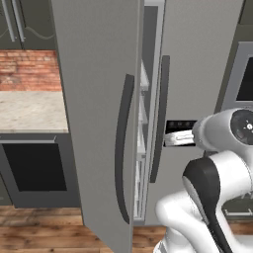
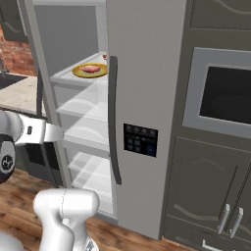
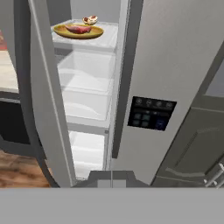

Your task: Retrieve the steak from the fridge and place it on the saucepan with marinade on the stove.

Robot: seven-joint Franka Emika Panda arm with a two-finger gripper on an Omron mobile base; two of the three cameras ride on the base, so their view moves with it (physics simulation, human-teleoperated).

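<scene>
The fridge [image 2: 147, 73] stands with its left door [image 1: 94, 99] swung open and its right door shut. On the top glass shelf lies the steak [image 3: 78, 29], pink-red, on a round yellow-olive plate [image 3: 94, 34]; the steak [image 2: 90, 69] also shows from the right base. My gripper [image 3: 111, 178] is shut on nothing and hangs in front of the door gap, below and well short of the plate's shelf. From the base views the gripper [image 1: 168, 140] [image 2: 60, 132] points into the opening. The saucepan, marinade and stove are out of view.
A tiny red-and-white item [image 3: 90, 19] sits behind the plate. The dark dispenser panel [image 3: 151, 113] is on the shut door. A built-in oven [image 2: 225, 95] and dark cabinets [image 2: 206, 186] stand to the right. A beige counter [image 1: 29, 111] lies left of the open door.
</scene>
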